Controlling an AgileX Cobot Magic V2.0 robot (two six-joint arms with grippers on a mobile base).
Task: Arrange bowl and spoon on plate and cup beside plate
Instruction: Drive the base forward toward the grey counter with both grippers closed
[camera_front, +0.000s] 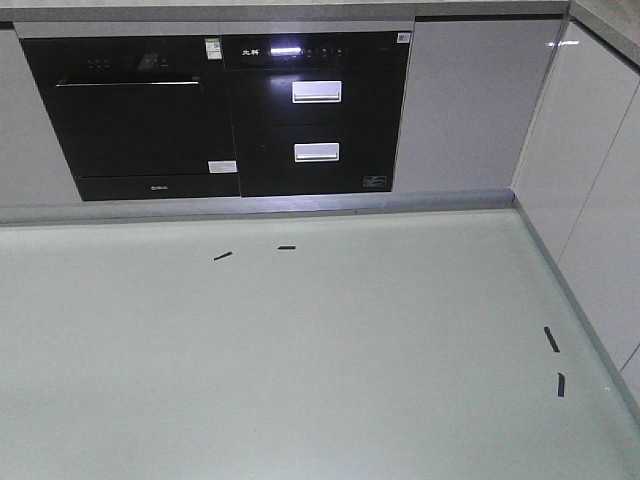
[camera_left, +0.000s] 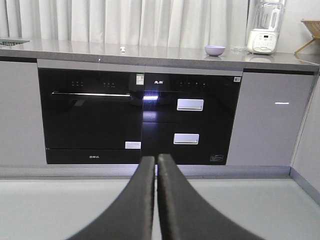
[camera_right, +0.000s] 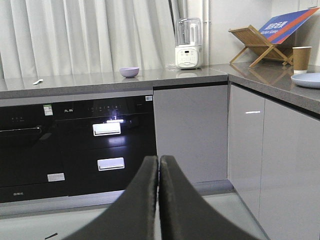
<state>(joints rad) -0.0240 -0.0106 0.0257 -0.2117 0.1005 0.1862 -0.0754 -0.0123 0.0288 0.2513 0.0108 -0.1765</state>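
Note:
The lilac bowl (camera_left: 215, 50) sits on the far grey countertop, also seen in the right wrist view as the bowl (camera_right: 129, 72). The small pale spoon (camera_left: 122, 48) lies on the same counter to the left; the spoon (camera_right: 37, 81) shows there too. On the right-hand counter stand the brown paper cup (camera_right: 301, 59) and the pale blue plate (camera_right: 307, 80) in front of it. My left gripper (camera_left: 156, 159) and right gripper (camera_right: 159, 158) are both shut on nothing, high over the floor, far from all of these.
A black oven (camera_front: 135, 115) and a drawer unit (camera_front: 315, 115) fill the cabinet front ahead. A white blender (camera_right: 188, 44) and a wooden rack (camera_right: 255, 45) stand on the counter. White cabinets (camera_front: 590, 180) close off the right side. Black tape marks (camera_front: 552, 340) lie on the pale floor.

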